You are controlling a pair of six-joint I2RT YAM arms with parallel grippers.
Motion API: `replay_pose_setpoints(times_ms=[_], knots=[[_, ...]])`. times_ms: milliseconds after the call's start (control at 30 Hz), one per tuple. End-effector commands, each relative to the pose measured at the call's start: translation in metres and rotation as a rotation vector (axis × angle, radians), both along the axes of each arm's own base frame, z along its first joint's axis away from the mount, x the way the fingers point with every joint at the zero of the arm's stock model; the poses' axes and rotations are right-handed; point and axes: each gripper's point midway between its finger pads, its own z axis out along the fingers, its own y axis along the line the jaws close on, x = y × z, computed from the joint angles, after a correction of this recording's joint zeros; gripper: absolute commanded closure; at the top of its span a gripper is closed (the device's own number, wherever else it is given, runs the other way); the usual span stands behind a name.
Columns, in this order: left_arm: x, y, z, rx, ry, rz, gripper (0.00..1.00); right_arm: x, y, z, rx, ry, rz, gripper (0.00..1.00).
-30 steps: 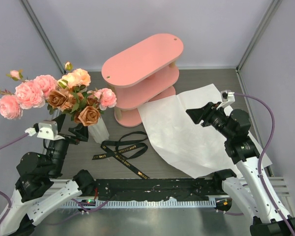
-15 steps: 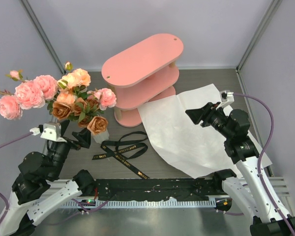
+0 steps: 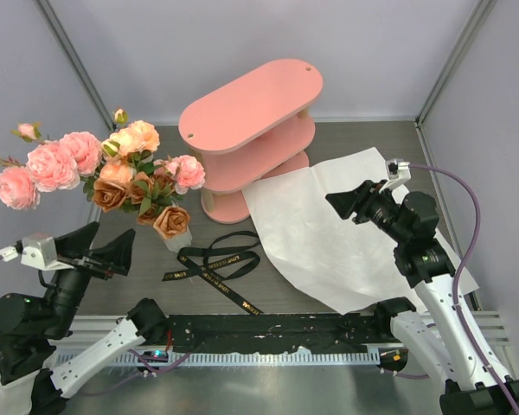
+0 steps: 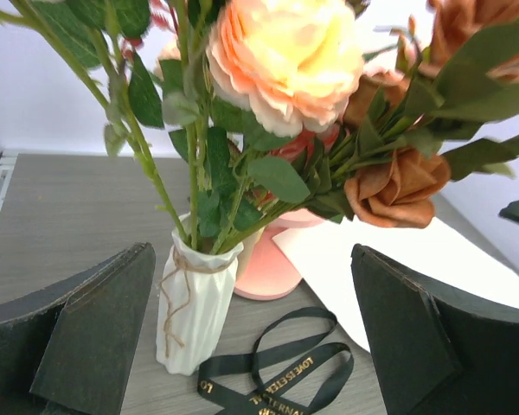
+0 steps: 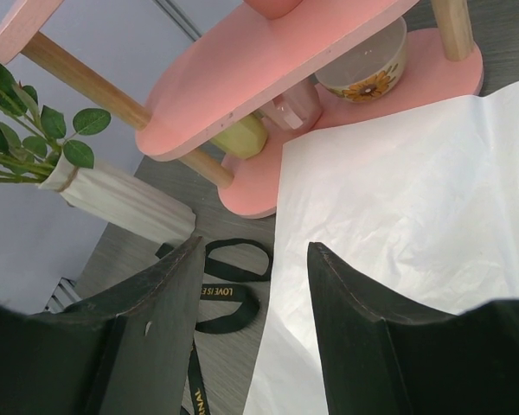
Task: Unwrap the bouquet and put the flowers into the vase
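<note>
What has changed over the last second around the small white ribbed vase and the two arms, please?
The left gripper, open and empty, drew back from the small white ribbed vase toward the near left corner. The pink, peach and brown artificial roses settled; one brown rose sank toward the black ribbon. The right gripper, white paper sheet and pink oval shelf stayed put.

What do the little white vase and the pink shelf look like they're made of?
The vase looks like matte white ceramic, possibly plastic: crisp moulded ribs, no shine. The pink shelf seems painted board, smooth and even, on bare tan posts, likely wood.
</note>
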Motion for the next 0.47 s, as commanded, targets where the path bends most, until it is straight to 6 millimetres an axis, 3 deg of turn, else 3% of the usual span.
replay_pose_setpoints(times_ms=[0, 67, 133, 267, 333, 433], knots=[[-0.014, 0.007, 0.021, -0.057, -0.025, -0.038, 0.00, 0.006, -0.009, 0.011, -0.003, -0.015, -0.065, 0.44], [-0.017, 0.010, 0.028, -0.066, -0.033, -0.040, 0.00, 0.008, -0.023, 0.006, -0.043, 0.040, -0.143, 0.44], [-0.017, 0.011, 0.031, -0.067, -0.040, -0.037, 0.00, 0.015, -0.049, -0.001, -0.111, 0.089, -0.290, 0.43], [-0.020, 0.015, 0.040, -0.093, -0.058, -0.033, 0.00, 0.009, -0.082, -0.016, -0.274, 0.231, -0.422, 0.39], [-0.022, 0.017, 0.043, -0.108, -0.063, -0.038, 0.00, 0.003, -0.084, -0.013, -0.331, 0.230, -0.398, 0.34], [-0.026, 0.020, 0.055, -0.165, -0.095, -0.042, 0.00, -0.011, -0.094, 0.016, -0.326, 0.149, -0.438, 0.27]])
